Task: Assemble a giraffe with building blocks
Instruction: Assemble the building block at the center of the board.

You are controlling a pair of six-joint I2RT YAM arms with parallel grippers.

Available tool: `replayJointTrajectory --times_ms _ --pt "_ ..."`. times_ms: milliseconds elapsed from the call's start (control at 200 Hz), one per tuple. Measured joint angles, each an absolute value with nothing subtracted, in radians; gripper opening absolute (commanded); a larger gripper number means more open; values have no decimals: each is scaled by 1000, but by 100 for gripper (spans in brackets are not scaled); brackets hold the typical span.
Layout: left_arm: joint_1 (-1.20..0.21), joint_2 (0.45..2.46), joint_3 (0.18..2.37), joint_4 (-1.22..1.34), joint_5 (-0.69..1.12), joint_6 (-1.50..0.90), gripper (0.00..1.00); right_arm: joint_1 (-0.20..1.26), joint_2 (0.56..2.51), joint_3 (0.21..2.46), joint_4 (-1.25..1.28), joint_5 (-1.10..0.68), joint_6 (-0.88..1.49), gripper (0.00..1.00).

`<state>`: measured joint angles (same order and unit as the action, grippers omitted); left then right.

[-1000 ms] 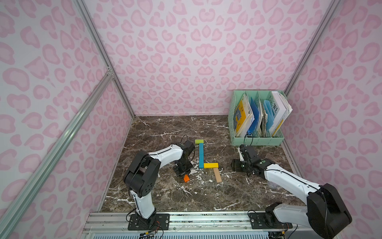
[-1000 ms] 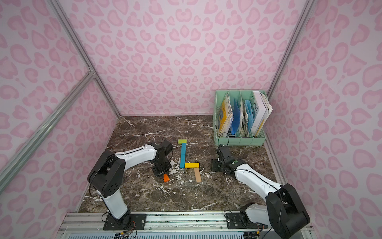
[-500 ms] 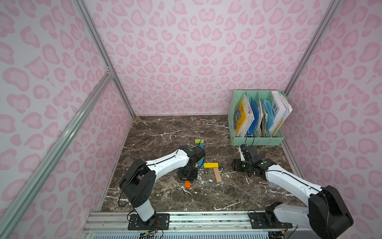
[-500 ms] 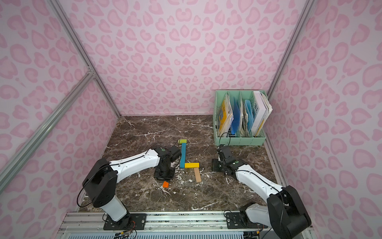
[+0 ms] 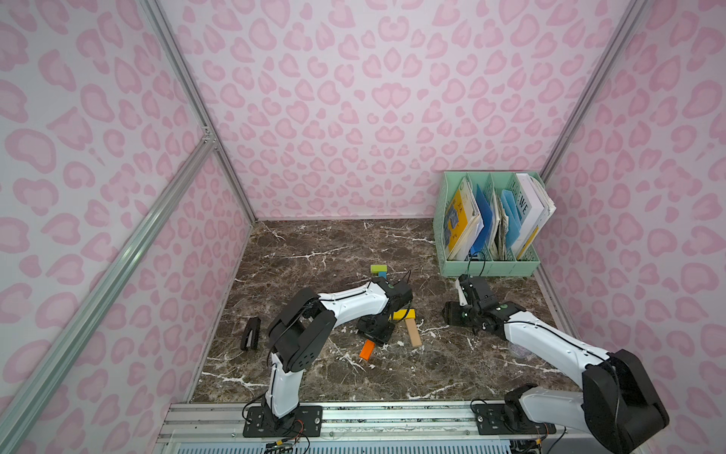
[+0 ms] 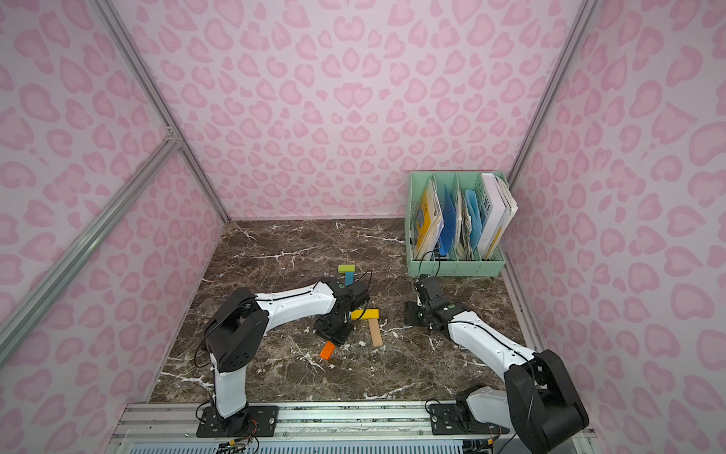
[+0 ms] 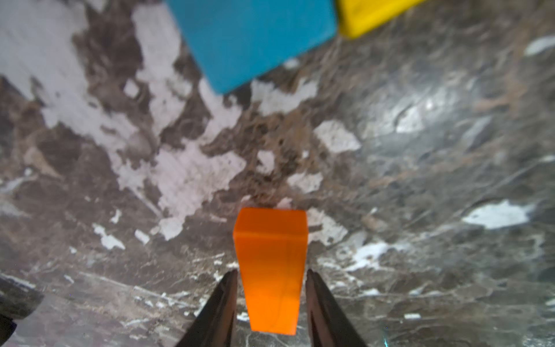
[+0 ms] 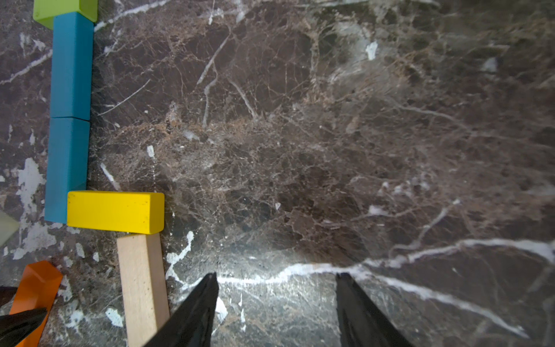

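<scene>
The giraffe lies flat on the marble: lime-green head (image 8: 64, 10), blue two-block neck (image 8: 70, 114), yellow body (image 8: 115, 211) and a tan leg (image 8: 141, 285). In both top views my left arm covers most of the neck; head (image 5: 378, 269), body (image 5: 404, 314) and tan leg (image 5: 414, 337) show. The orange block (image 7: 271, 270) lies on the table in front of the neck's end, slanted (image 5: 367, 350). My left gripper (image 7: 271, 272) straddles it, open a sliver, with thin gaps on both sides. My right gripper (image 8: 277, 275) hovers open and empty to the right of the tan leg.
A mint-green file rack (image 5: 487, 267) with books stands at the back right, just behind my right arm. A small black object (image 5: 250, 334) lies near the left wall. Pink walls close the table on three sides.
My left gripper swung from beside the neck toward the front, bringing the orange block a little forward and right, and its fingers have slackened off the block. The right arm has stayed put.
</scene>
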<state>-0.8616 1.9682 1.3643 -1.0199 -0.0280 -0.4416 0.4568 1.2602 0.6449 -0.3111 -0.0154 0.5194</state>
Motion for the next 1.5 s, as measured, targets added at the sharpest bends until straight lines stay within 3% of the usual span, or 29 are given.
replayJointTrajectory --times_ms 180,360,530,935,1195,1500 --pt "-862 1968 1362 -1007 -11 -432 42 439 1241 632 -314 -22 511 66" --pt "-865 1893 1302 -995 3 -432 65 432 1230 614 -314 -25 508 66" --pt "-881 1821 1217 -983 18 -443 67 432 1223 607 -318 -38 509 66" --pt "-891 1770 1088 -846 48 -469 58 432 1231 607 -318 -49 521 65" --pt "-890 1800 1100 -824 44 -468 31 431 1231 597 -316 -48 520 65" --pt "-888 1833 1142 -858 44 -466 29 430 1245 594 -310 -49 520 65"
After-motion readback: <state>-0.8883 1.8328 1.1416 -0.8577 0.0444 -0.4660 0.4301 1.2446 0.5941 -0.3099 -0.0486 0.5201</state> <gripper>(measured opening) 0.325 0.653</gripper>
